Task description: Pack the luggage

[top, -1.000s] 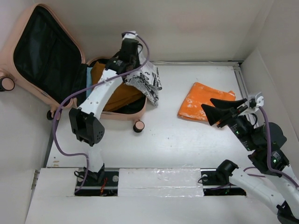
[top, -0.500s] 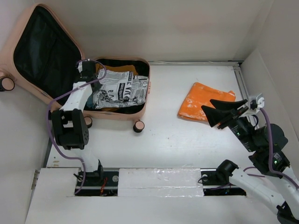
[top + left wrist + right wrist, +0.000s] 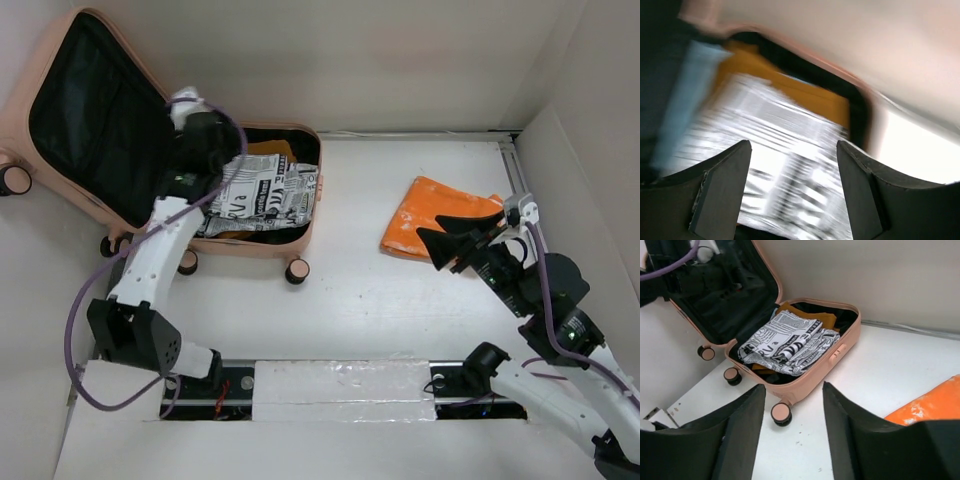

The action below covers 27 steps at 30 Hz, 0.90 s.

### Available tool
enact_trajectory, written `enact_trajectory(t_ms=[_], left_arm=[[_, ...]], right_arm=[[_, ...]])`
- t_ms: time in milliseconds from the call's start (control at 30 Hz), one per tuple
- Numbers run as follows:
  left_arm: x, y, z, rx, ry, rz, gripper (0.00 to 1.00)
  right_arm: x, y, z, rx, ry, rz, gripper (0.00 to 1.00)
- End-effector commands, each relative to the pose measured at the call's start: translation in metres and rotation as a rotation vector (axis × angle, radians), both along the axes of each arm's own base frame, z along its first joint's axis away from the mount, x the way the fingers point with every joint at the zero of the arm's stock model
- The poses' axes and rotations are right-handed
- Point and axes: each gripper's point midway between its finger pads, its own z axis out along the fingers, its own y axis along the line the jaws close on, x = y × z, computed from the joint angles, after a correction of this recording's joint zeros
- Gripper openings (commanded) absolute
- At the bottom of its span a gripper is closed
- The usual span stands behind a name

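Observation:
The luggage [image 3: 300, 235], a pale pink suitcase, lies open at the back left with its black-lined lid [image 3: 95, 115] leaning on the wall. A black-and-white printed garment [image 3: 268, 192] rests inside on a mustard garment [image 3: 262, 150]. My left gripper [image 3: 210, 150] hovers over the case's left side, open and holding nothing; in the left wrist view the gripper [image 3: 792, 147] frames the blurred printed garment [image 3: 785, 150]. An orange garment [image 3: 438, 213] lies on the table at right. My right gripper [image 3: 440, 250] stands open and empty beside it. The right wrist view shows the luggage [image 3: 840, 347], printed garment [image 3: 790, 342] and orange garment [image 3: 935, 407].
White walls enclose the table on three sides, with a rail [image 3: 515, 175] along the right one. The luggage's caster wheels [image 3: 296, 271] stick out toward the table's middle. A light blue item [image 3: 682, 105] lies at the case's left edge.
My left gripper has opened and let the printed garment drop into the luggage, then drawn back toward the lid. My right gripper has shifted slightly left, its jaws a little narrower.

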Motion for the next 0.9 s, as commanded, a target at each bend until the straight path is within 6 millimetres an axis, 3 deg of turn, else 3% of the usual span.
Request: enact_trajectory(t_ms=[0,33,67,100,133,167,200,233,267,300,333,367,400,467,500,533,633,700,800,867], left_arm=[[-0.013,-0.124,-0.004,0.024,0.006,-0.261,0.64],[-0.019,-0.154,-0.012,0.029,0.019,-0.307,0.64],[-0.032,-0.208,-0.035,0.046,0.063,-0.409,0.64],[-0.038,-0.235,-0.045,0.041,0.078,-0.462,0.63],[-0.042,-0.259,-0.051,0.022,0.09,-0.502,0.63],[-0.046,-0.28,-0.06,0.025,0.103,-0.545,0.63],[-0.054,-0.314,-0.091,0.035,0.162,-0.604,0.63],[-0.057,-0.333,-0.098,0.026,0.171,-0.65,0.63],[-0.057,-0.355,-0.093,0.003,0.162,-0.699,0.63],[-0.061,-0.383,-0.126,0.013,0.222,-0.761,0.64],[-0.063,-0.395,-0.14,0.035,0.258,-0.787,0.64],[-0.052,-0.414,-0.122,0.005,0.223,-0.808,0.66],[-0.054,-0.434,-0.165,0.03,0.304,-0.859,0.68],[-0.048,-0.448,-0.187,0.053,0.353,-0.875,0.7],[-0.035,-0.461,-0.168,0.032,0.3,-0.873,0.71],[-0.021,-0.46,-0.198,0.045,0.332,-0.851,0.73],[-0.001,-0.464,-0.213,-0.029,0.347,-0.877,0.77],[0.022,-0.452,-0.226,-0.052,0.343,-0.842,0.77],[0.026,-0.451,-0.251,-0.048,0.362,-0.854,0.77],[0.02,-0.463,-0.256,-0.064,0.373,-0.932,0.75]], right_arm=[[-0.003,-0.011,0.022,0.06,-0.049,-0.037,0.53],[-0.001,-0.013,0.02,0.056,-0.041,-0.049,0.45],[-0.001,-0.016,0.021,0.056,-0.037,-0.062,0.39],[0.0,-0.017,0.018,0.049,-0.027,-0.071,0.29],[0.0,-0.019,0.015,0.036,-0.01,-0.08,0.27],[-0.001,-0.026,0.013,0.036,-0.004,-0.107,0.27],[0.0,-0.029,0.014,0.035,0.001,-0.119,0.27],[-0.005,-0.035,0.016,0.053,-0.003,-0.128,0.29],[-0.007,-0.039,0.015,0.055,-0.002,-0.14,0.32],[-0.007,-0.042,0.014,0.058,-0.003,-0.151,0.36],[-0.008,-0.046,0.013,0.059,-0.001,-0.166,0.44],[-0.01,-0.047,0.011,0.065,0.006,-0.165,0.47],[-0.012,-0.05,0.013,0.074,0.0,-0.173,0.49],[-0.012,-0.05,0.011,0.067,0.006,-0.174,0.5],[-0.013,-0.049,0.011,0.066,0.005,-0.162,0.5],[-0.014,-0.046,0.011,0.063,0.003,-0.145,0.5],[-0.015,-0.041,0.007,0.053,0.009,-0.121,0.51],[-0.012,-0.038,0.001,0.04,0.022,-0.121,0.51],[-0.01,-0.034,-0.006,0.025,0.036,-0.113,0.51],[-0.01,-0.034,0.0,0.04,0.02,-0.112,0.51]])
